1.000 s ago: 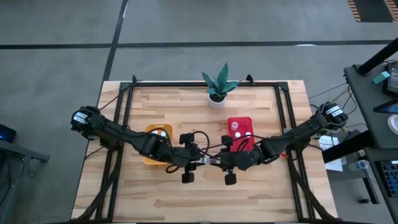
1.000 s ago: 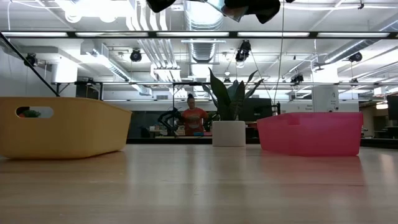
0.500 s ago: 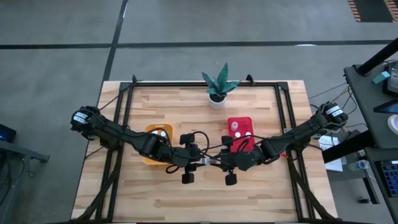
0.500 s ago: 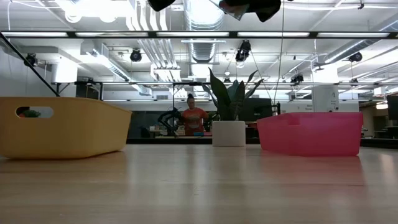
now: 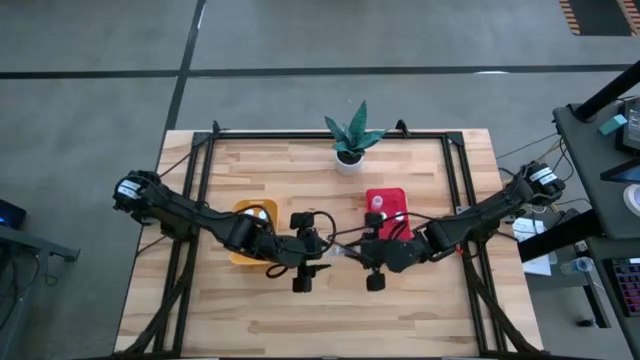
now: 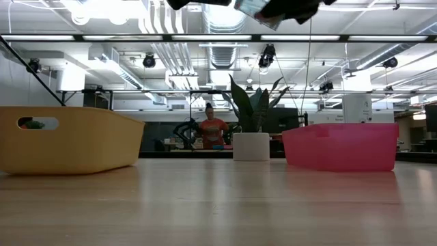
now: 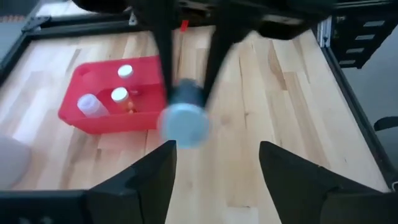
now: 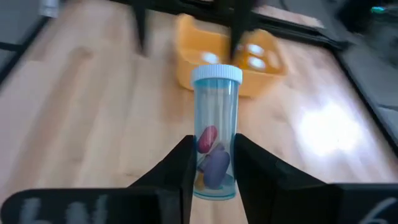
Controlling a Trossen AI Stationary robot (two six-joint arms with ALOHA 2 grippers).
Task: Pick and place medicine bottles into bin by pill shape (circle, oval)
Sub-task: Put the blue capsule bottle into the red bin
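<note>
Item: medicine bottle (image 8: 215,130), clear, pale cap, holding purple and red pills of longish shape. Location: raised above the table centre, between the two bins, base clamped between the fingers of the right gripper (image 8: 211,163), cap pointing toward the left arm.

Left gripper (image 7: 214,155): fingers spread wide, empty, facing the bottle's cap from just beside it; nothing touches its pads in its wrist view.

Red bin (image 5: 386,203): right of centre, under the right arm's forward end; three capped bottles lie inside, seen in the left wrist view.

Yellow bin (image 5: 252,216): left of centre, partly under the left arm; several bottles inside, two orange-tinted.

Potted plant (image 5: 351,136): far edge of the wooden table (image 5: 250,310), well apart from the work.

Person in a red top (image 6: 214,130): in the room behind, distant.

Hazards, by judgement: the hold is low on the bottle, so a quick swing could tip it out of the fingers. The left fingers stand close to the cap; a careless retreat could knock it. The two wrists nearly meet, so cables may snag. Pill shape misread would send it to the wrong bin.
</note>
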